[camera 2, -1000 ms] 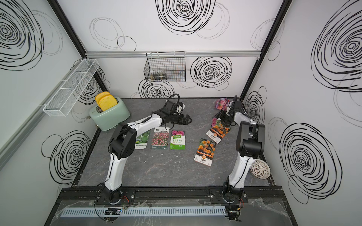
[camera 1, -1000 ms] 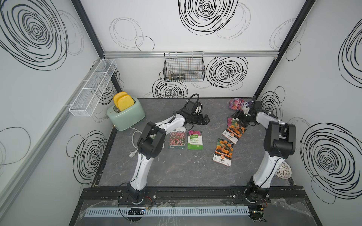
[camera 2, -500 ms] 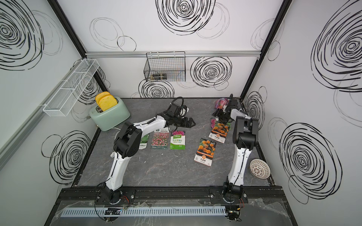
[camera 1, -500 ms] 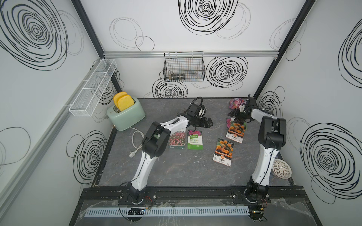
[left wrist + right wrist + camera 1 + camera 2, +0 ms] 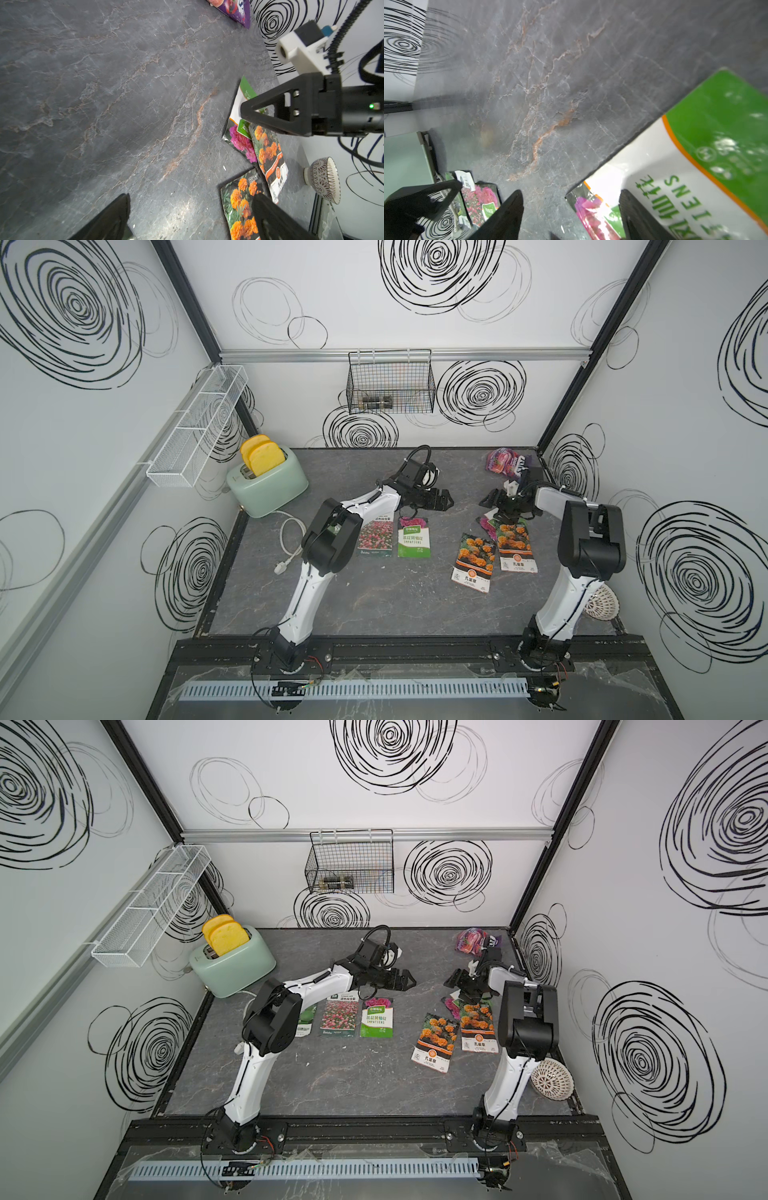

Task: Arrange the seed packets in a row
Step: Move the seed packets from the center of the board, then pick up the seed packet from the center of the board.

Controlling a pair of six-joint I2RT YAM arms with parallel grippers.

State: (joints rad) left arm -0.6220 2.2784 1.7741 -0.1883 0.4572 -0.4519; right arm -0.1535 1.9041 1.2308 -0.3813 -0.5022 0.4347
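- Against the left wall, at the far left corner of the grey counter [image 5: 374, 605], a mint toaster [image 5: 270, 489] holds two yellow toast slices [image 5: 262, 458].
- Next, three packets lie flat, side by side in a row near the counter's middle: a dark green seed packet [image 5: 306, 1021], partly hidden behind the left arm, then a red-pink flower-field packet [image 5: 376, 538], then a green impatiens packet [image 5: 412, 538].
- Just past the far end of the green impatiens packet, the left fingers [image 5: 112, 218] hang above the counter, spread wide with nothing between them.
- Across a bare gap, a marigold packet [image 5: 473, 558] lies slightly tilted, just beside a second marigold packet [image 5: 515, 549] that lies nearer the right arm.
- A pink-on-green packet [image 5: 486, 524] pokes out from under the far end of the second marigold packet.
- Over that packet the right fingers [image 5: 508, 214] stand well apart; the right wrist view shows its corner between them, and whether they touch it I cannot tell.
- At the far right corner lies a purple-pink candy bag [image 5: 505, 460]; a patterned white bowl [image 5: 600, 601] sits beside the right arm.
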